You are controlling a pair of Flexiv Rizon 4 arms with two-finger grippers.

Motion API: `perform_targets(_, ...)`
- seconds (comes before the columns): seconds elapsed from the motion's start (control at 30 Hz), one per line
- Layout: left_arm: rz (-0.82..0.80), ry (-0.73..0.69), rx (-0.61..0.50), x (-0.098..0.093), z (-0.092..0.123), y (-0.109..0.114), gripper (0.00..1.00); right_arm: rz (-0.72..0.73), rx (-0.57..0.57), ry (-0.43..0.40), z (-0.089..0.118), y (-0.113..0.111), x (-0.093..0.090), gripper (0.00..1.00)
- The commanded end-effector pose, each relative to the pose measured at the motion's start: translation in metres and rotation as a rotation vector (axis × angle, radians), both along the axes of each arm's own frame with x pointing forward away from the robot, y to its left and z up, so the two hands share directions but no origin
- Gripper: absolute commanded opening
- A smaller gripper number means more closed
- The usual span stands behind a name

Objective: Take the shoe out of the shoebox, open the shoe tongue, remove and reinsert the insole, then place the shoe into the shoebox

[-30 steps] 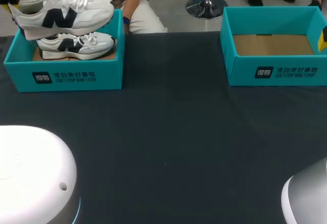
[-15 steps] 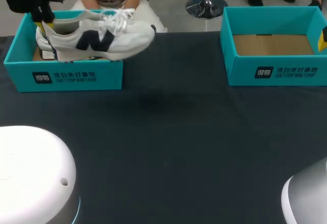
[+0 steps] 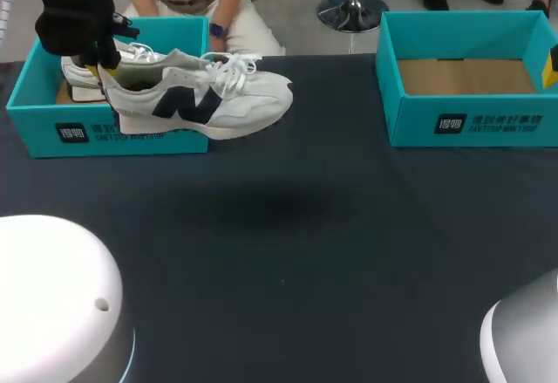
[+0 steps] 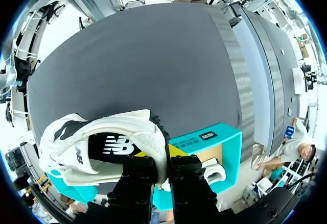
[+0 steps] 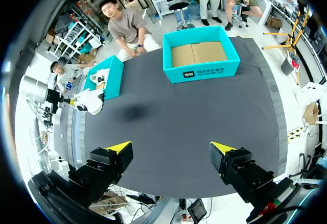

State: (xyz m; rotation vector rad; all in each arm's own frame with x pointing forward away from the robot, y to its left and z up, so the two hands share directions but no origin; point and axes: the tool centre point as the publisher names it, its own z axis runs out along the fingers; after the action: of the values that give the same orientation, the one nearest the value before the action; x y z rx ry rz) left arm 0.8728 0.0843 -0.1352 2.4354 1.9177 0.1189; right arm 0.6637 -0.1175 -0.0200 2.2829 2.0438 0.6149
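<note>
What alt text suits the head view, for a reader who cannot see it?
The left gripper's fingers hold a white sneaker with a dark logo by its heel, above the black table. Behind, a teal cardboard shoebox holds a second white sneaker; another teal shoebox stands at right.

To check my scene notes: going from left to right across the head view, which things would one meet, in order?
Left gripper → held shoe → empty shoebox.

Airborne, level: white mesh sneaker with dark side logo (image 3: 205,104), toe toward tabletop middle, heel above open teal cardboard shoebox (image 3: 109,130) at far-left corner (matching white sneaker (image 3: 78,76) lies inside). Second open teal shoebox (image 3: 471,121), far-right corner.
</note>
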Motion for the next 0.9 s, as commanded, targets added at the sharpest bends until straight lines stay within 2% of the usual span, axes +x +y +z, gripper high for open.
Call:
perform_targets(0.03,-0.001,-0.011,-0.004,-0.002,0.000,0.002,0.00,0.001,-0.002,0.007,0.002,0.001,0.002,1.00)
perform_targets(0.37,-0.001,-0.011,-0.004,-0.002,0.000,0.002,0.00,0.001,-0.002,0.007,0.002,0.001,0.002,1.00)
perform_targets(0.9,-0.025,0.066,0.000,-0.071,-0.027,-0.109,0.00,0.001,-0.002,0.007,0.002,0.001,0.002,1.00)
